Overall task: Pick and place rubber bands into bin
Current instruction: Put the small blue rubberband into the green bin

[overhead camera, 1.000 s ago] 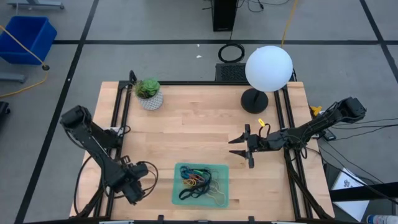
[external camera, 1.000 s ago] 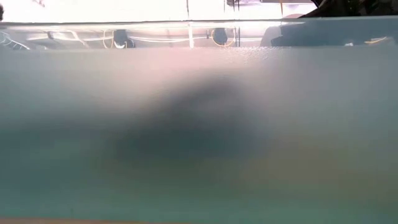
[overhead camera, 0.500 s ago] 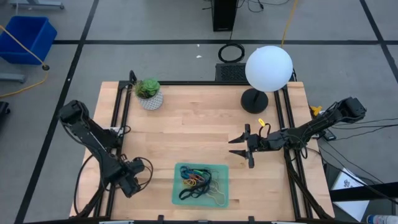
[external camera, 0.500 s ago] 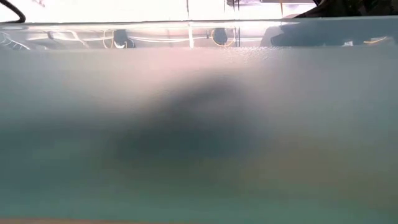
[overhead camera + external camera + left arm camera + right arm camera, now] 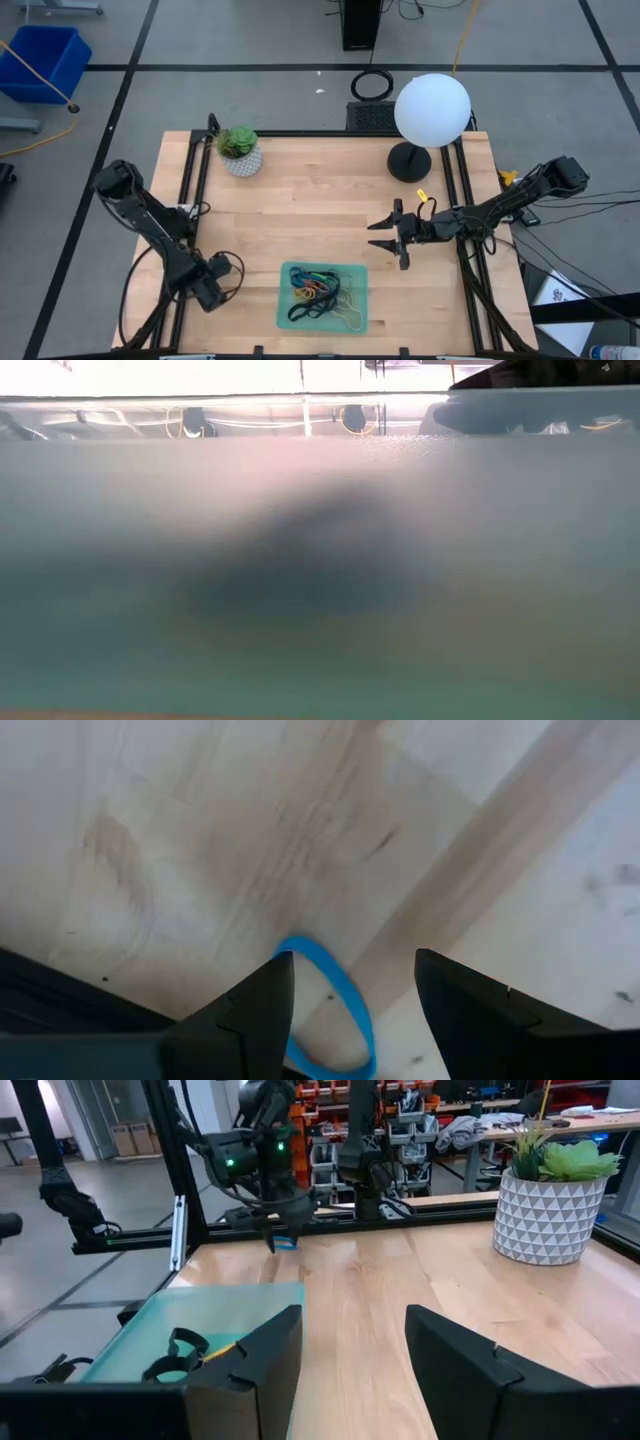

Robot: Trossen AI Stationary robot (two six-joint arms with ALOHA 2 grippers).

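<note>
The left gripper (image 5: 207, 290) has shifted slightly left since a second ago and now sits at the table's near left edge, just left of the bin (image 5: 288, 314). Its fingers (image 5: 255, 1010) are parted, with a blue band (image 5: 335, 1010) lying on the wood between them; whether they touch it cannot be told. The bin, near the table's front centre, holds a tangle of bands (image 5: 320, 288). The right gripper (image 5: 392, 235) has not moved; it hovers right of centre, jaws wide apart and empty. A plant (image 5: 238, 150) stands far left and a white globe lamp (image 5: 430, 110) far right. The low view is blocked by the bin's wall (image 5: 320, 560). No writing can be read.
</note>
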